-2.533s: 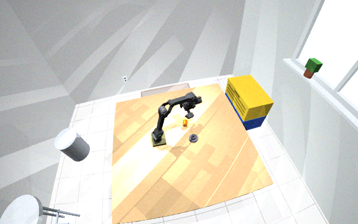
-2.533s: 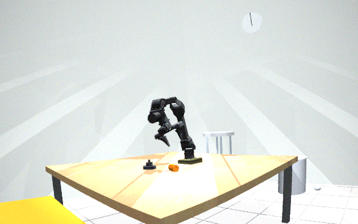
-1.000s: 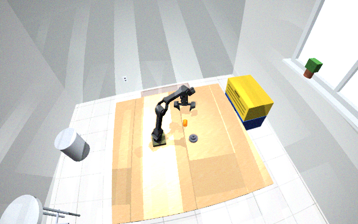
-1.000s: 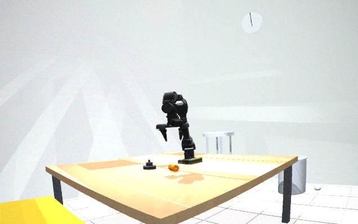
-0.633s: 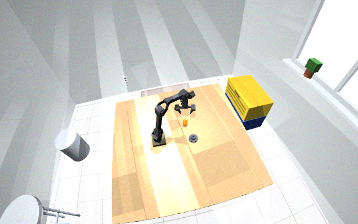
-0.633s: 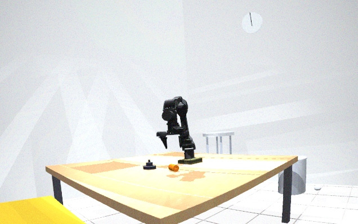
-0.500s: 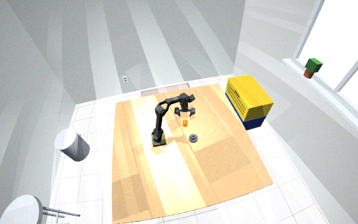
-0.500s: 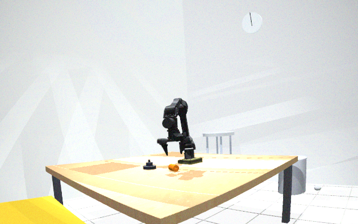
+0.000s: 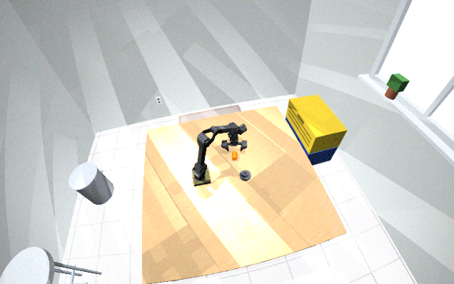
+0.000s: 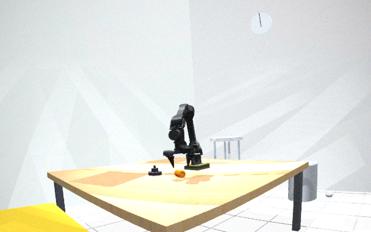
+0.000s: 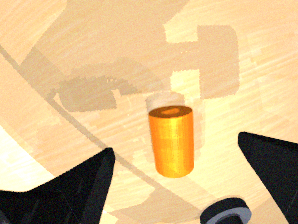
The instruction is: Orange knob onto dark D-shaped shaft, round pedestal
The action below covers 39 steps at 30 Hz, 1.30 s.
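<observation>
The orange knob [image 9: 234, 155] [image 10: 179, 174] [image 11: 173, 145] lies on its side on the table. Its end with the hole shows at the upper end of the knob in the wrist view; the hole's flat side cannot be made out. My gripper [image 9: 234, 150] [image 10: 181, 167] [image 11: 177, 147] is open and empty, pointing down above the knob. In the wrist view the knob appears between the two spread fingers. The dark round pedestal [image 9: 245, 175] [image 10: 154, 173] [image 11: 227, 214] stands a short way from the knob, its shaft [image 10: 154, 167] upright. The wrist view cuts off part of the pedestal.
The arm's base [image 9: 201, 177] [image 10: 197, 166] stands on the wooden table [image 9: 221, 246] [image 10: 131, 198]. A yellow and blue box [image 9: 315, 123] is beyond the table's right edge in the top view. A grey bin [image 9: 93, 183] [image 10: 310, 180] stands on the floor.
</observation>
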Motion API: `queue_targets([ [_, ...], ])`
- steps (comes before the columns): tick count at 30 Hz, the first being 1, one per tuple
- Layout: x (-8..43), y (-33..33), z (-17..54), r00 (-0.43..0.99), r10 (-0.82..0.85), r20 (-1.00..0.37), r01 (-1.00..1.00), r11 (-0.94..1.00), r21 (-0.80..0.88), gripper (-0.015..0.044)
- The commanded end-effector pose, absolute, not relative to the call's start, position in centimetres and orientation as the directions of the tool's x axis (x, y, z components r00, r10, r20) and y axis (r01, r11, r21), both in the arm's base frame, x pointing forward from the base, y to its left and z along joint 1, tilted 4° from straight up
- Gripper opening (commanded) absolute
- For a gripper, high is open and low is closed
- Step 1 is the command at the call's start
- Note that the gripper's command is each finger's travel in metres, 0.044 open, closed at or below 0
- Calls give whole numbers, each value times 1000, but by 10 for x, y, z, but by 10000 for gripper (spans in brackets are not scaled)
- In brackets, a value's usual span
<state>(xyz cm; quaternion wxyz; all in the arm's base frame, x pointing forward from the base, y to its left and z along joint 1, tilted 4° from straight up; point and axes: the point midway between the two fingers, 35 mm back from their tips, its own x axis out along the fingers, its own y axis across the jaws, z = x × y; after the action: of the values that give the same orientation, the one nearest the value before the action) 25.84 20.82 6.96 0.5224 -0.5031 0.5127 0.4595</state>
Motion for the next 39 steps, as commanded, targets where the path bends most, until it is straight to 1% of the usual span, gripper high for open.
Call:
queue_targets([
  [1, 259, 207, 63, 55, -40, -998, -996, 65, -57, 440],
  [29, 261, 205, 20, 55, -41, -998, -996, 65, -57, 440],
  [36, 261, 205, 20, 55, -41, -998, -996, 65, -57, 256],
  [37, 261, 205, 20, 55, -41, -998, -996, 65, -57, 240],
  [39, 261, 205, 20, 55, -41, -998, -996, 65, -57, 240],
])
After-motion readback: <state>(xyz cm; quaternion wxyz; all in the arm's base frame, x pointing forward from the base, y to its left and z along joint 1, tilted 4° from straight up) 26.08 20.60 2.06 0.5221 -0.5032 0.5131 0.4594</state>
